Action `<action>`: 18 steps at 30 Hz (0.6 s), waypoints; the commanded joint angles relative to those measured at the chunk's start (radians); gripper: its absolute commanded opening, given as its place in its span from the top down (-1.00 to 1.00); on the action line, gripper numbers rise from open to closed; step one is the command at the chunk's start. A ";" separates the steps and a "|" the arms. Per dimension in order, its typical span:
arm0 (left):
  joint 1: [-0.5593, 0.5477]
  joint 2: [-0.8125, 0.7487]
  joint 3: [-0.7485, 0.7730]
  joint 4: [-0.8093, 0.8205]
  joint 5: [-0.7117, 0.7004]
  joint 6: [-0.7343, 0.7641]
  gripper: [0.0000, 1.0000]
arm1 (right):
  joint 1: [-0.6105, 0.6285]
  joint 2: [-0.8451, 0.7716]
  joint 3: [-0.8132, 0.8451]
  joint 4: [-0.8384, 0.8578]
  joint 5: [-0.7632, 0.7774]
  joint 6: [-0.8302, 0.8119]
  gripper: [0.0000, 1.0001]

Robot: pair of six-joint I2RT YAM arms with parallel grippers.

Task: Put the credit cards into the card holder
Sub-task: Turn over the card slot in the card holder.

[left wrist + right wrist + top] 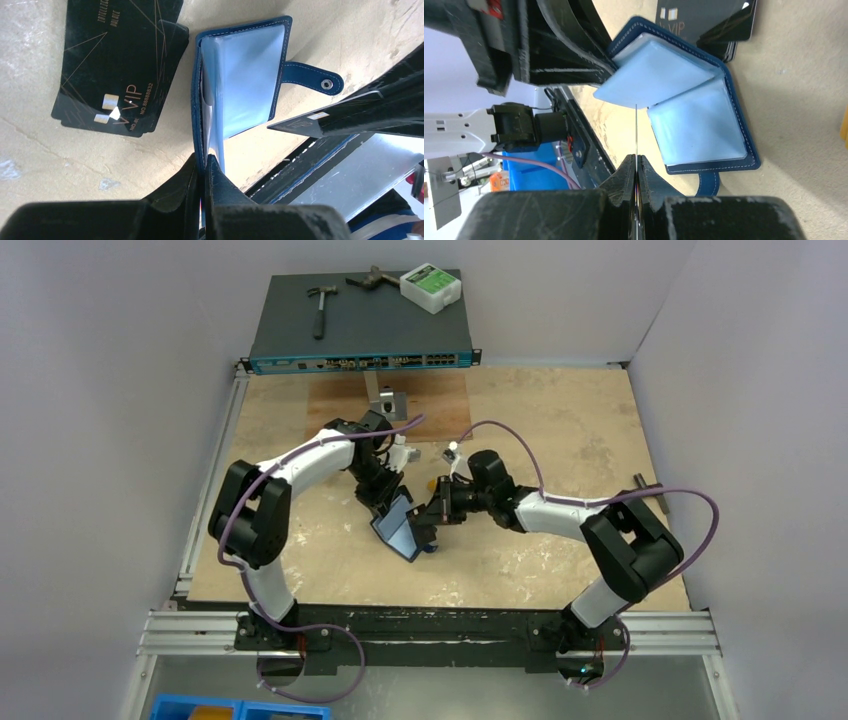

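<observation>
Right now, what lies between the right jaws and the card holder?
Only the black card they grip, aimed at the card holder: see both wrist views.

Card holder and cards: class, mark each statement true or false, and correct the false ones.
1. The card holder is open, with pale blue sleeves showing. True.
2. The left gripper is shut on one side of the holder. True.
3. The right gripper is empty. False: it is shut on a black card.
4. All cards are already in the holder. False: a stack of black cards lies beside it.
5. The snap tab is fastened. False: it sticks out unfastened.
</observation>
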 commanded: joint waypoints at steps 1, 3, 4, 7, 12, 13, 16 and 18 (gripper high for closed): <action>-0.022 -0.067 0.049 -0.033 -0.055 -0.018 1.00 | -0.001 -0.027 0.081 -0.057 0.047 -0.017 1.00; -0.037 -0.072 0.061 -0.046 -0.090 -0.026 1.00 | -0.001 -0.020 0.101 -0.061 0.056 -0.011 1.00; -0.044 -0.075 0.065 -0.050 -0.105 -0.029 1.00 | 0.000 -0.015 0.113 -0.060 0.060 -0.008 1.00; -0.065 -0.074 0.072 -0.057 -0.141 -0.041 1.00 | 0.000 0.002 0.146 -0.070 0.082 -0.001 1.00; -0.101 -0.065 0.081 -0.064 -0.248 -0.051 1.00 | 0.000 0.007 0.166 -0.075 0.089 0.008 1.00; -0.104 -0.066 0.080 -0.064 -0.250 -0.052 1.00 | -0.001 0.003 0.162 -0.079 0.091 0.007 1.00; -0.107 -0.067 0.068 -0.052 -0.251 -0.051 1.00 | -0.001 -0.001 0.147 -0.081 0.090 0.004 1.00; -0.104 -0.061 0.061 -0.046 -0.239 -0.051 1.00 | -0.001 0.003 0.133 -0.085 0.085 -0.004 1.00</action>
